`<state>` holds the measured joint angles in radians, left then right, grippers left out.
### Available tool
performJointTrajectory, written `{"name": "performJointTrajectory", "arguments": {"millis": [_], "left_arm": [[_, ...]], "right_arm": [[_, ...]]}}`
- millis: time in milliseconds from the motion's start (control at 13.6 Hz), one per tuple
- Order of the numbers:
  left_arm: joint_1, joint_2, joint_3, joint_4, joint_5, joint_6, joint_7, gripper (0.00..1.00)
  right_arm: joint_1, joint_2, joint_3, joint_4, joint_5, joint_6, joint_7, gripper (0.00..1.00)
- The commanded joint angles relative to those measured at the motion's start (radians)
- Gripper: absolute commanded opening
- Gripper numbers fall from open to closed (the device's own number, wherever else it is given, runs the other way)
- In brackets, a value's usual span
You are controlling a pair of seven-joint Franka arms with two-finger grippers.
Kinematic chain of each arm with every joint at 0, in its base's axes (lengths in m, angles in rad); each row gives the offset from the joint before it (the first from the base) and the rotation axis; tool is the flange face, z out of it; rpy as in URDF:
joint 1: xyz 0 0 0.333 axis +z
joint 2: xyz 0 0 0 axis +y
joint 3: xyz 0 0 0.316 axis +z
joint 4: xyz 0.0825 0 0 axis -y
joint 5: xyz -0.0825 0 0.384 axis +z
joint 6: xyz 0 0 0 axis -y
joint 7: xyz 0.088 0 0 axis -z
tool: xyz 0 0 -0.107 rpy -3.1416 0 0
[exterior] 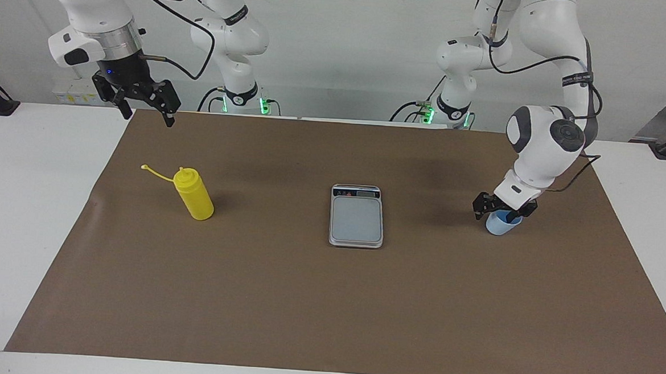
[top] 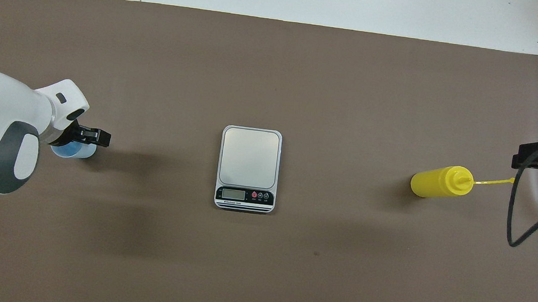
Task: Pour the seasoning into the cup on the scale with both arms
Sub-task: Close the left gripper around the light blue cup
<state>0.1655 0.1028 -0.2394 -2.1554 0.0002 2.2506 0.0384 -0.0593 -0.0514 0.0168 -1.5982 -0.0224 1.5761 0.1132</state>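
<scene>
The scale (exterior: 357, 215) lies flat at the middle of the brown mat (exterior: 327, 300), its dark display strip at the end nearer the robots and its weighing plate bare. Taking the scale as the clock centre in the overhead view, the pale blue cup (top: 73, 150) stands at about nine o'clock, toward the left arm's end of the table, and the yellow seasoning bottle (top: 438, 181) stands upright at about three o'clock, toward the right arm's end, its thin cap strap trailing away from the scale. The left gripper (exterior: 503, 210) is down at the cup, its black fingers set on either side of the rim; whether they press the cup or stand just off it I cannot tell. The cup's base rests on the mat. The right gripper (exterior: 143, 102) hangs in the air with its fingers spread apart and nothing between them, over the mat's right-hand side in the overhead view, well apart from the bottle; that arm waits.
</scene>
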Motion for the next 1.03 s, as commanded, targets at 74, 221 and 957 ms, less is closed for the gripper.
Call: {"name": "performJointTrajectory", "arguments": {"millis": [74,221,957], "left_arm": [[0.012,-0.038,-0.001,-0.041,0.015,0.026,0.085,0.68],[0.016,-0.038,0.000,-0.040,0.015,0.026,0.101,0.58],[0.020,-0.038,0.000,-0.040,0.015,0.027,0.103,0.19]], "right_arm": [[-0.008,-0.022,0.005,-0.026,0.010,0.007,0.006,1.00],[-0.010,-0.022,0.005,-0.026,0.010,0.005,0.006,1.00],[-0.011,-0.024,0.003,-0.028,0.010,0.001,0.008,1.00]]}}
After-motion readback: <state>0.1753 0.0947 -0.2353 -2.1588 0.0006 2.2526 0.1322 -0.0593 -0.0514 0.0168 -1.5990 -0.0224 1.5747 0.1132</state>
